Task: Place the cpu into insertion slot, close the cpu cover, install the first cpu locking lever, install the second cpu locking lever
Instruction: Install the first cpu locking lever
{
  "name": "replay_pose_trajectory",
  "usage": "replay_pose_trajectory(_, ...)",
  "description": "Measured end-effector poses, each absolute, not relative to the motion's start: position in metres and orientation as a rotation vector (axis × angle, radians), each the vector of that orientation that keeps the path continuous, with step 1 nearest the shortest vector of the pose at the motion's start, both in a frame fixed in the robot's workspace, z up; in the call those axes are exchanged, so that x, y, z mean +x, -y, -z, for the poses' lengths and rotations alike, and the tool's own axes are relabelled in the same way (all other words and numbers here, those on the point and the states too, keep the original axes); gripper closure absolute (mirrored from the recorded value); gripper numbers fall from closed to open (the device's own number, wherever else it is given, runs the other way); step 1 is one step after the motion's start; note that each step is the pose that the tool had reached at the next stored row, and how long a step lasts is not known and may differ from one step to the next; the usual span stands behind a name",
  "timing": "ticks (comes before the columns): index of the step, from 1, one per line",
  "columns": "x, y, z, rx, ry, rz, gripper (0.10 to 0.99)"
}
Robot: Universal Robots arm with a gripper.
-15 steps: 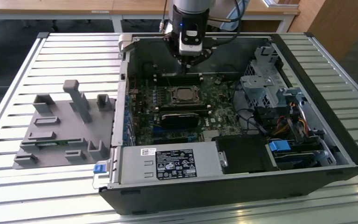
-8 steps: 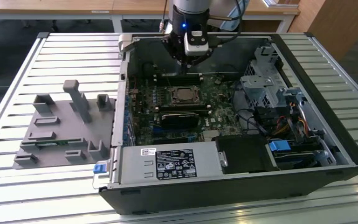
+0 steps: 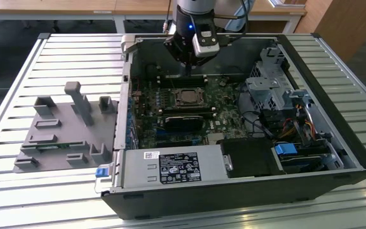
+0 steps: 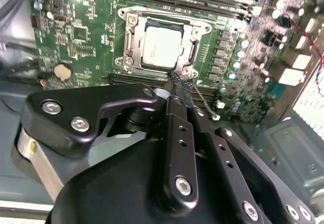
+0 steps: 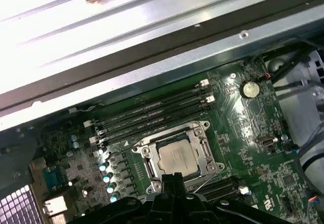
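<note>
The cpu lies flat in the insertion slot on the green board, pale metal face up. The cpu cover, a silvery frame, lies down around it; it is also seen in the first wrist view. A thin wire lever sticks out from the socket's corner. My gripper hangs just above the socket's edge by that corner, its fingers drawn together at the tips. In the exterior view the gripper stands over the memory slots, just behind the socket.
The open computer case rests on a slatted metal table. A black block sits in front of the socket, memory slots behind it. A drive cage and cables stand at the exterior view's right, a grey fixture plate at its left.
</note>
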State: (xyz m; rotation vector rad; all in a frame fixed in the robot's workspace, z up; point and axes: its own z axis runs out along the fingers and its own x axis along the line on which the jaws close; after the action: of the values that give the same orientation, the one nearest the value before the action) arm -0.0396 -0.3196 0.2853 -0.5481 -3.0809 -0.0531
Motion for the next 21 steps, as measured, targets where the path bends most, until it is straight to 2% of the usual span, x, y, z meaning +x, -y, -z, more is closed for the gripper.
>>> replay_pose_trajectory(21,-0.0427,0.3196,-0.2838,-0.055,3.129,0.053,0.98)
